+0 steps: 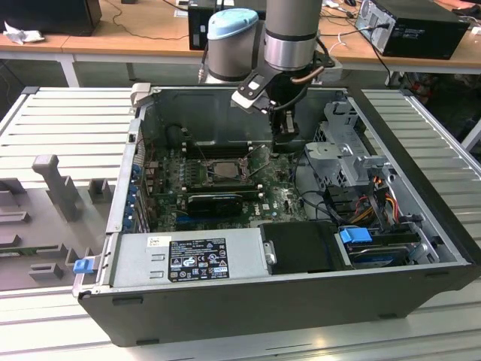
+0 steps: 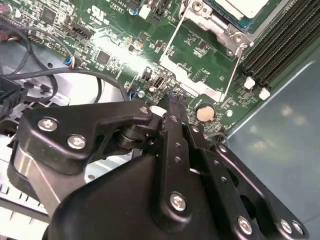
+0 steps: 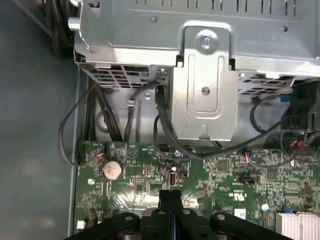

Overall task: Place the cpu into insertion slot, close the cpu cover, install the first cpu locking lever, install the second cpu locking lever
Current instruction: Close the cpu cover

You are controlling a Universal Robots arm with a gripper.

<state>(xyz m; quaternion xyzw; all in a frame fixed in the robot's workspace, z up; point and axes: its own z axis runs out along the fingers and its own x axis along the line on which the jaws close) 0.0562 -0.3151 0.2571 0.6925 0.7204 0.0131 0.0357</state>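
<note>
Over the board [image 3: 225,175], the shut, empty hand [image 3: 170,196] is hovering; the second wrist view is showing the cpu [image 2: 240,6] lying flat.

- The arm [image 1: 289,30], at the upper centre of the exterior view, is showing a silvery-grey tube above a dark joint band.
- A pale blue cap [image 1: 231,24] is covering the joint beside it.
- A copper-coloured cable [image 1: 314,74] is curving around the wrist.
- The gripper [image 2: 171,106] is showing matt black links studded with silver screws [image 2: 76,142] in the second wrist view.
</note>
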